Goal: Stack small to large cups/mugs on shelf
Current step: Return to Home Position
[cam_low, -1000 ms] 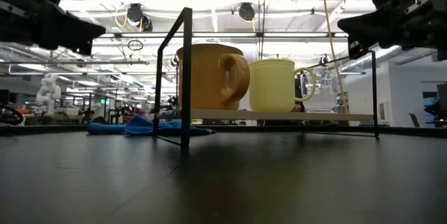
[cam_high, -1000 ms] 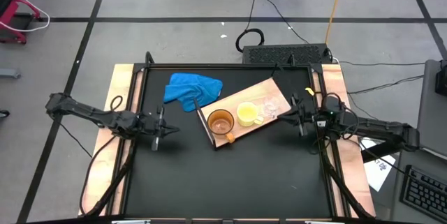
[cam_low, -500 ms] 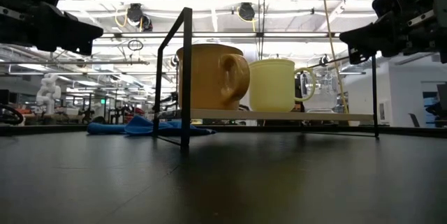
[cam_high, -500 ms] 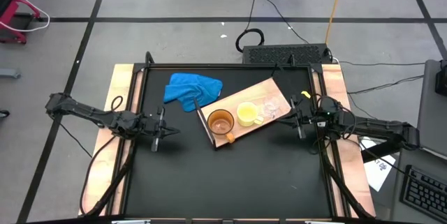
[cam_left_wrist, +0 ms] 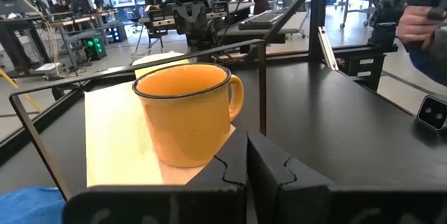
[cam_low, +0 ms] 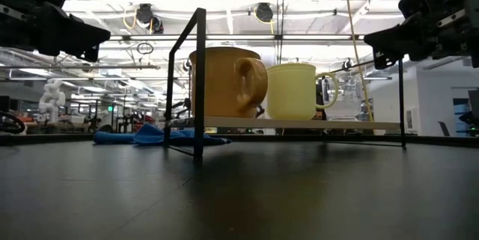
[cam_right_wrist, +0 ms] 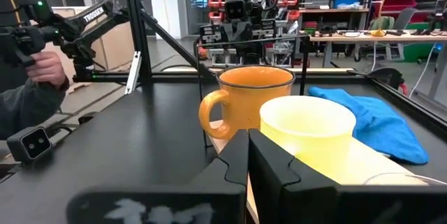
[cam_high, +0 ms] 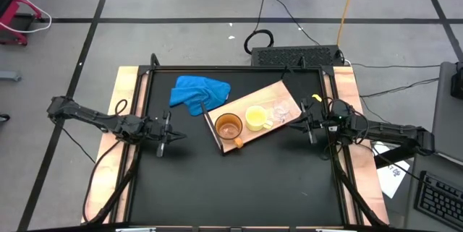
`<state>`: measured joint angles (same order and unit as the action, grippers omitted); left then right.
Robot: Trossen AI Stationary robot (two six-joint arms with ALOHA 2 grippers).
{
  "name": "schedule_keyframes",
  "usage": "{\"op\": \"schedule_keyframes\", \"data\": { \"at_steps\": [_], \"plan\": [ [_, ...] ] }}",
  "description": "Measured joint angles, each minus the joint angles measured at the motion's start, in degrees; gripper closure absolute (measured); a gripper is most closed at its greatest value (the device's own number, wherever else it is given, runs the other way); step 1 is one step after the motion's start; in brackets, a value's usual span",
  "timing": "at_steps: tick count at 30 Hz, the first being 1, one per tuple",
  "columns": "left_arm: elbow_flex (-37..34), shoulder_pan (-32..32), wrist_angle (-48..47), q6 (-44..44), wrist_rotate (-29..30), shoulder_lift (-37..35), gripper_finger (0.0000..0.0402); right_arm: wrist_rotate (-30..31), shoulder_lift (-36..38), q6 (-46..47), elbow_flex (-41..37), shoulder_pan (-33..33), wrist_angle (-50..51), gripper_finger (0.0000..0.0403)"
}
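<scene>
The light-wood shelf board (cam_high: 286,93) lies slantwise at the table's middle, raised on a black wire frame (cam_low: 198,83). Three vessels stand upright on it in a row: the orange-brown mug (cam_high: 228,126) (cam_left_wrist: 187,116), the yellow mug (cam_high: 255,118) (cam_right_wrist: 307,137) and the small clear cup (cam_high: 279,112). My left gripper (cam_high: 165,133) (cam_left_wrist: 247,165) is shut and empty, above the table left of the shelf, pointing at the orange mug. My right gripper (cam_high: 309,124) (cam_right_wrist: 248,160) is shut and empty, right of the shelf, pointing at the yellow mug.
A crumpled blue cloth (cam_high: 200,92) lies on the table behind the shelf's left end. The black metal frame (cam_high: 153,64) borders the table. Beyond the table a person's hand shows in the left wrist view (cam_left_wrist: 419,21) and the right wrist view (cam_right_wrist: 45,67).
My right gripper has turned slightly at the wrist, staying shut beside the shelf's right end. The mugs, the cup and the shelf have kept still.
</scene>
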<state>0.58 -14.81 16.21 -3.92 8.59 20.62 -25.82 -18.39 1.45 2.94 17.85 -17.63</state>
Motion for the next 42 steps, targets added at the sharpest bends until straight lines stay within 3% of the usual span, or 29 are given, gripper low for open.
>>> {"op": "schedule_keyframes", "data": {
  "at_steps": [9, 22, 32, 37, 42],
  "plan": [
    [0.0, -0.01, -0.04, 1.92, 0.23, 0.0, 0.0395, -7.29, 0.0, -2.12, 0.0, -0.02, -0.08, 0.0403],
    [0.0, -0.02, 0.27, 2.31, 0.44, 0.0, 0.0394, -7.33, 0.0, 2.38, -0.02, 0.0, -1.86, 0.0403],
    [0.04, 0.07, 2.22, 0.65, 11.46, 0.06, 0.0394, -7.28, 0.02, 0.85, -0.04, 0.0, -2.38, 0.0403],
    [0.04, 1.21, 3.16, -2.15, 10.96, 0.75, 0.0394, -6.85, -0.12, -0.82, -0.04, 0.0, -3.56, 0.0403],
    [0.04, 4.08, 4.45, -4.31, 6.5, 3.94, 0.0394, -6.77, -1.07, -2.07, -0.05, 0.0, -4.21, 0.0403]
  ]
}}
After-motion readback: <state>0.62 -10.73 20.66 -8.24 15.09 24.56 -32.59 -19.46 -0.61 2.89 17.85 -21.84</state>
